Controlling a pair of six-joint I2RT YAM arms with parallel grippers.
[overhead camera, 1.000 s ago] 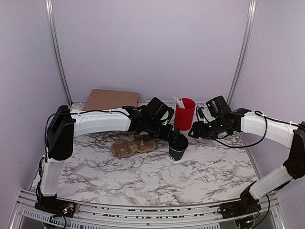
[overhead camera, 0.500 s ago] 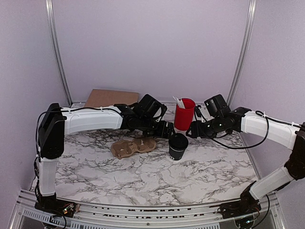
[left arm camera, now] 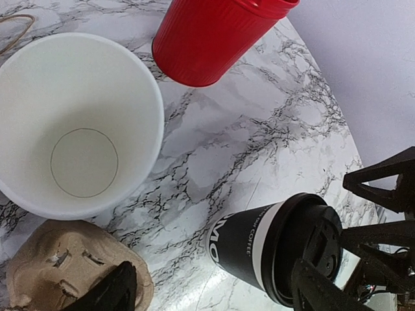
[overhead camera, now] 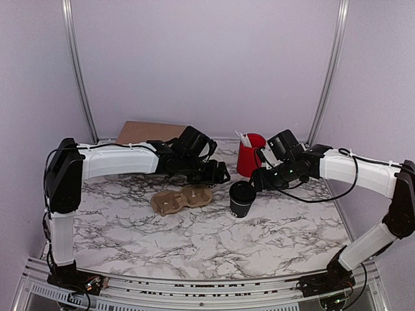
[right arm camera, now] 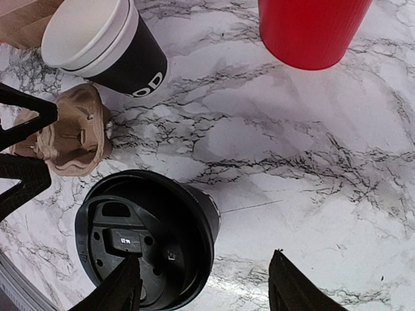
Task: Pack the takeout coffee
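Just beside the takeout coffee [overhead camera: 242,198] lies a pulp carrier [overhead camera: 181,199], red cup [overhead camera: 250,155] behind; left gripper [overhead camera: 219,173] and right gripper [overhead camera: 258,181] flank it, spread wide, empty.

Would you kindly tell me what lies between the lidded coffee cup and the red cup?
Nothing: the right wrist view shows only bare marble tabletop between the coffee cup and the red cup, and the left wrist view agrees.
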